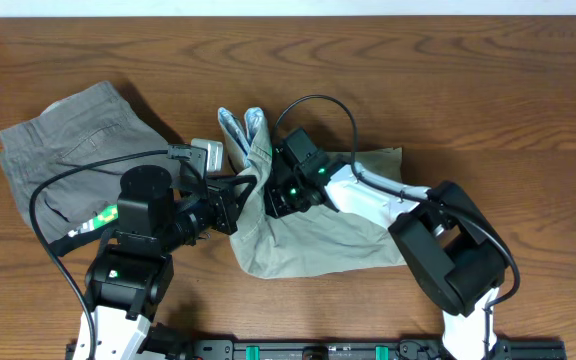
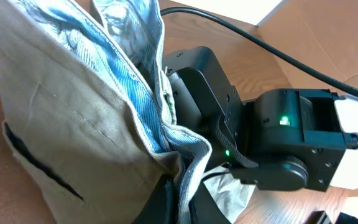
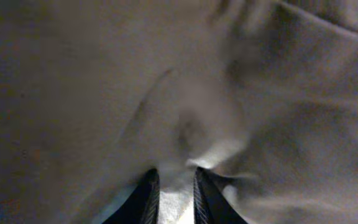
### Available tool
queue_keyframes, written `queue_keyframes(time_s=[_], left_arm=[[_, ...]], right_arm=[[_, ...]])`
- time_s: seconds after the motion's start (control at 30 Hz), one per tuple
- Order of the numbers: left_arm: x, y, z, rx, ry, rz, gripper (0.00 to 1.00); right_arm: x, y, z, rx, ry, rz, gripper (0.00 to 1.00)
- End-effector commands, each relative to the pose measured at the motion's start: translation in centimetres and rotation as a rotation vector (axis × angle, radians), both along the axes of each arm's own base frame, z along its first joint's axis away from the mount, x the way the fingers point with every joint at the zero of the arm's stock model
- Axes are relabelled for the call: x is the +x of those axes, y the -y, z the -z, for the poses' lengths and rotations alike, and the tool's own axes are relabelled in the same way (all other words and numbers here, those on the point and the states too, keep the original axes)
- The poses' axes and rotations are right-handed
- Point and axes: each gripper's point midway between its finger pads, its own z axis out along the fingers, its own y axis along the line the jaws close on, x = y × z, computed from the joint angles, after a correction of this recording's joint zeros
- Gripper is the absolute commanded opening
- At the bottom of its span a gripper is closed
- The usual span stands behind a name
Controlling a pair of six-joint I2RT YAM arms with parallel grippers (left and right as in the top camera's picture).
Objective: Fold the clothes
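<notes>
clothes (image 1: 318, 235) sit mid worktop (image 1: 468, 80), waistband end bunched and lifted between the two arms, striped lining showing. left gripper (image 2: 179, 202) is nearly closed, pinching a fabric edge. right gripper (image 3: 174, 193) is narrow, with cloth in the gap. risks: the grips are very close, so the arms could collide. the thin pinch could slip and drop the fold. the cloth could drag toward the grey shorts (image 1: 68, 150).

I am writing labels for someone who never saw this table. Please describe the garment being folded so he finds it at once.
On the wooden table, look where the left end effector and right end effector meet. The pale khaki-green garment bunches up there, showing blue-white striped lining. The darker grey shorts at the left show none.
</notes>
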Motion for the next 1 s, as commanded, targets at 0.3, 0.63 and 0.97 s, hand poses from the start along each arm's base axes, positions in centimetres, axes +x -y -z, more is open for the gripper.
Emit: queue_keyframes(time_s=[0.3,0.63,0.97], left_arm=[[0.5,-0.1,-6.0,0.012,0.144,-0.004,0.06],[0.5,-0.1,-2.9,0.053,0.026,0.007,0.06],[-0.2,0.6,-1.9,0.075,-0.009,0.046,0.06]], right_arm=[[-0.8,-0.7,1.1,-0.036,0.002,0.018,0.18],[-1.5,0.7,1.9,-0.097,-0.045,0.03,0.2],[3.9,9.4,-2.5,-0.163,-0.015,0.231,0.23]])
